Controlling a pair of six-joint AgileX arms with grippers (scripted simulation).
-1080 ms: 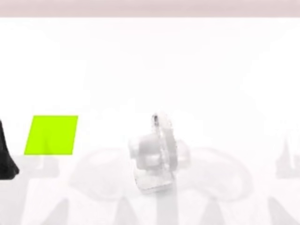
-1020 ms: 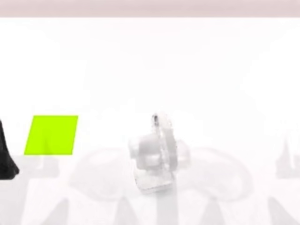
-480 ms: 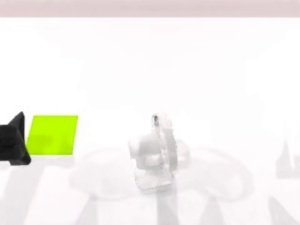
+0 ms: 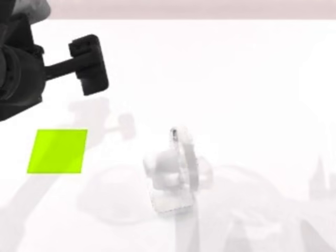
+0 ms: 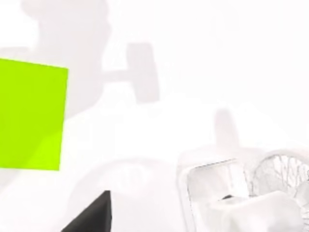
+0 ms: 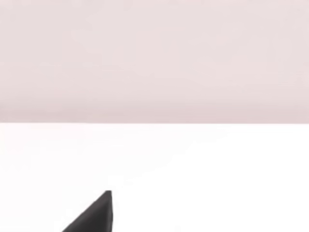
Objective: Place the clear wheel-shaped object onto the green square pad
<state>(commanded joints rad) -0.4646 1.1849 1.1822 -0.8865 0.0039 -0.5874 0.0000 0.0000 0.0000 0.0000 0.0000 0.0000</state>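
Left wrist view alone shows clear wheel-shaped object (image 5: 270, 193) spokes

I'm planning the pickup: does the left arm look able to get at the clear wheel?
Probably yes. The left arm is high at the table's far left; nothing stands between it and the clear wheel-shaped object.

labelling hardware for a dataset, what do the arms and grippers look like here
The left arm is matte black: a bulky rounded body, a thin bar, then a blocky cross-piece with rounded corners. No cables, markings or logos show. In the left wrist view only one dark triangular finger tip shows; the right wrist view shows a similar one. The right arm itself is out of the top view.
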